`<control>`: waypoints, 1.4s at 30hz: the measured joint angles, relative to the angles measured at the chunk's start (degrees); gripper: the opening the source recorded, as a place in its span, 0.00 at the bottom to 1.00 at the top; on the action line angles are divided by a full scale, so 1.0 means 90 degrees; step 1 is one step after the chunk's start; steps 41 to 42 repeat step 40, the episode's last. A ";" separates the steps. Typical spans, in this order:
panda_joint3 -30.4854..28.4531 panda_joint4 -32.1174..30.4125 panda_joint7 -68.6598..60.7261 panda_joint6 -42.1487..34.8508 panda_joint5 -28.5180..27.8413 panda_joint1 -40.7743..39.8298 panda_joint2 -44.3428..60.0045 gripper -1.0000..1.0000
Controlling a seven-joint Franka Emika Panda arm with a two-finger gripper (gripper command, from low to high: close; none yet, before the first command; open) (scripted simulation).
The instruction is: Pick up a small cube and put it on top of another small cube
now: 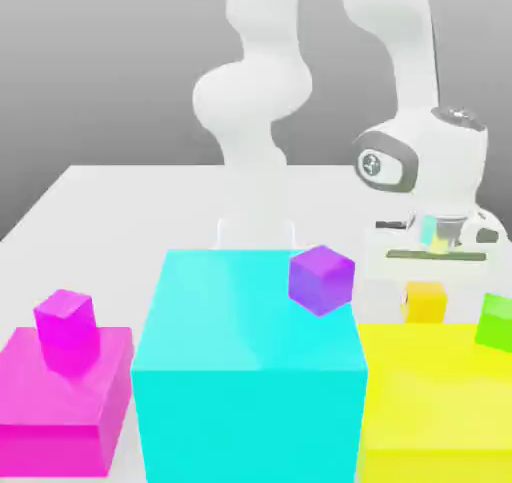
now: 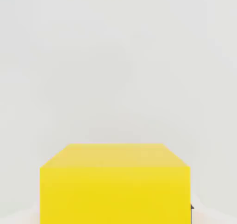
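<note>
A: Jaws are clamped on the small cube point(image 2: 115, 195), looks like a flat grip on two opposite sides. Anyone know how it'll handle?
B: My guess: light, stiff, not fragile. It's glossy so maybe a bit slippery, I'd keep the hold square and centred on those side faces.
A: Room to move?
B: Straight up from the jaws looks free. The yellow block point(image 1: 430, 386) is just beside them, on the exterior view's near side, so lift before going that way or you might clip its edge. Green cube point(image 1: 497, 323) sits up there too, purple cube point(image 1: 321, 280) is over on the cyan block point(image 1: 250, 421).
A: On the counter point(image 1: 130, 221) or lifted?
B: Can't tell tbh.
</note>
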 joint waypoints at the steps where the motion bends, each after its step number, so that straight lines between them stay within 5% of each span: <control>1: 0.0009 0.0038 0.0193 -0.0086 -0.0055 -0.0047 -0.0062 0.00; 17: 0.0535 0.0971 0.4525 -0.0429 -0.2096 -0.0118 -0.0274 0.00; 22: 0.0385 0.1658 0.4968 -0.1288 -0.1670 -0.0357 -0.0277 0.00; 32: 0.0114 0.2577 0.3423 -0.3019 -0.0150 -0.0454 -0.0470 0.00; 36: 0.0120 0.2426 0.3114 -0.2286 0.0015 -0.0401 0.0143 0.00; 37: 0.0117 0.2385 0.3106 -0.2087 0.0019 -0.0402 0.0304 1.00; 42: 0.0117 0.2385 0.3106 -0.2087 0.0019 -0.0407 0.0304 1.00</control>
